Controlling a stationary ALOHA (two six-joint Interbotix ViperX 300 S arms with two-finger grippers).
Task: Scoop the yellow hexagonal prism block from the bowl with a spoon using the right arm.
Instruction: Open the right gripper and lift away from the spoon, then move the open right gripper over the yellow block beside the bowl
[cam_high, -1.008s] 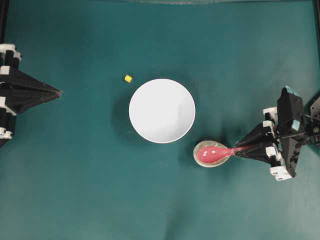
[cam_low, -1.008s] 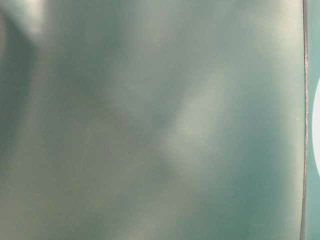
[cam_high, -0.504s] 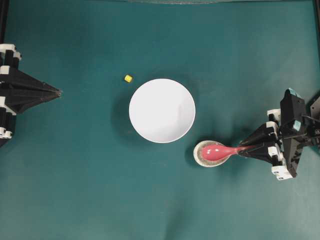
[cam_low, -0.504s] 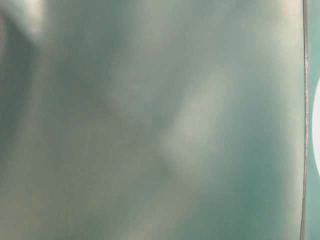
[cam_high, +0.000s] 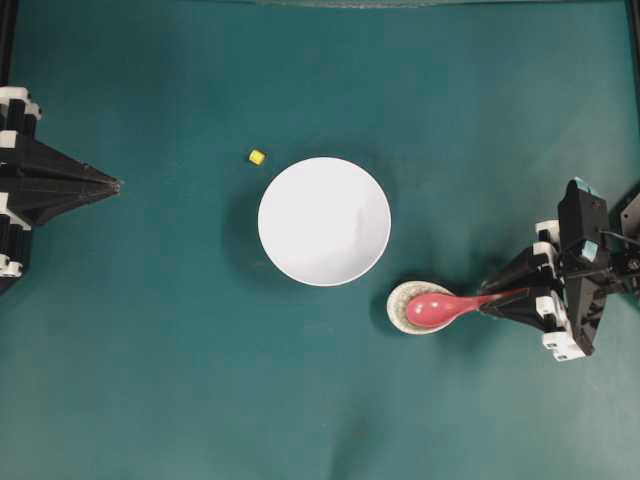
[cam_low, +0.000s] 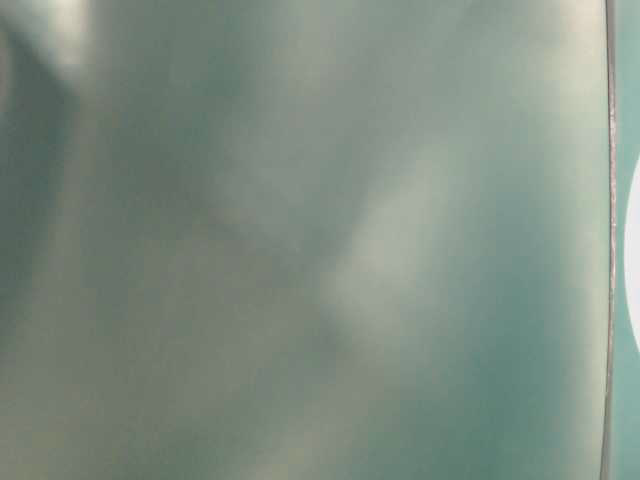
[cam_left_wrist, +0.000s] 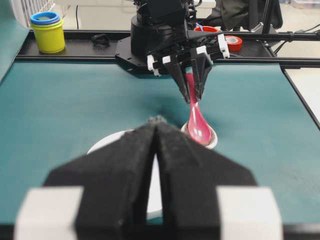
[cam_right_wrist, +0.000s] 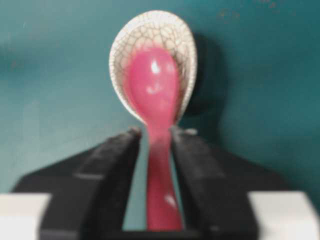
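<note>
Right hand (cam_right_wrist: 152, 145) loosened around the spoon (cam_high: 445, 306); left hand (cam_high: 112, 185) clenched and idle.

The right arm (cam_high: 575, 270) reaches in low from the right edge, its fingers (cam_right_wrist: 112, 165) parted with slim gaps on both sides of the pink handle. The spoon's head lies in the small speckled dish (cam_high: 403, 305), just below-right of the white bowl (cam_high: 324, 221). The yellow hexagonal prism block (cam_high: 257, 157) sits on the green tabletop (cam_high: 180, 340) beside the bowl's upper-left rim. The left hand points toward the bowl, well apart from it.
</note>
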